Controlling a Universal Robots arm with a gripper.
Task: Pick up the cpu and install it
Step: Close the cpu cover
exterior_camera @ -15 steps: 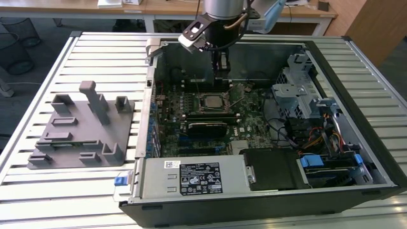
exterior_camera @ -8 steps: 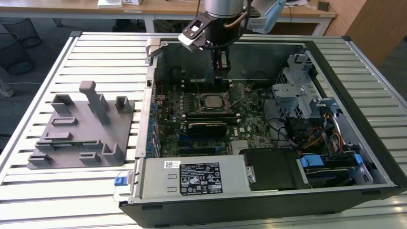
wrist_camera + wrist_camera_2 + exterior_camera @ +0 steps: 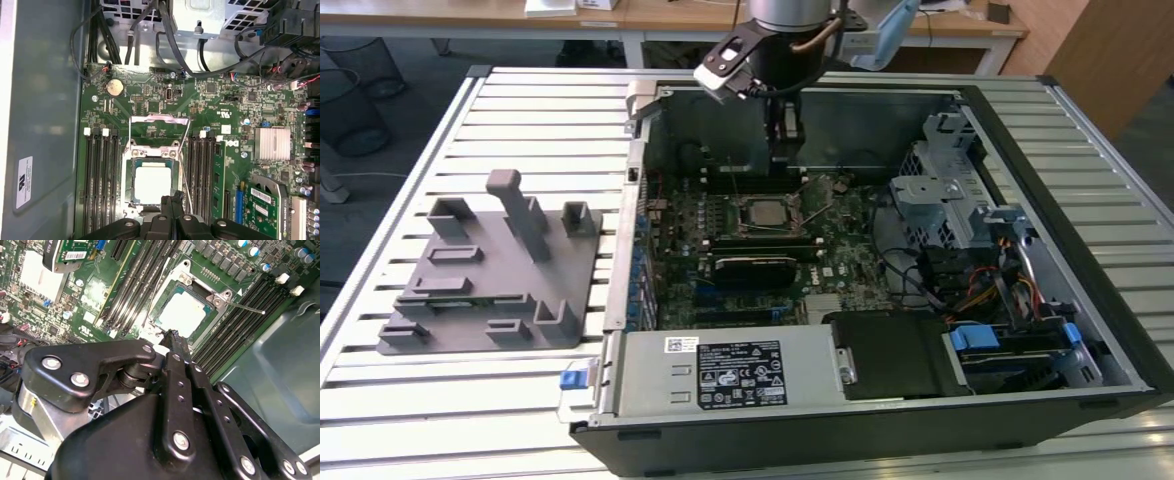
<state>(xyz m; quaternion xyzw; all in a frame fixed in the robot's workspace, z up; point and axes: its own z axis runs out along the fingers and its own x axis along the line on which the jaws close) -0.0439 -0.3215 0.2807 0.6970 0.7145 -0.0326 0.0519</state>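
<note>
The gripper (image 3: 172,199) hung just above the cpu (image 3: 152,183), jaws squeezed together, holding nothing. The cpu already sat in its socket. The metal cover (image 3: 159,118) was not closed yet.

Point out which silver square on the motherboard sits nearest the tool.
The smooth cpu in the socket, right beside the tool; the finned heatsink sits farther off, beyond the memory slots.
</note>
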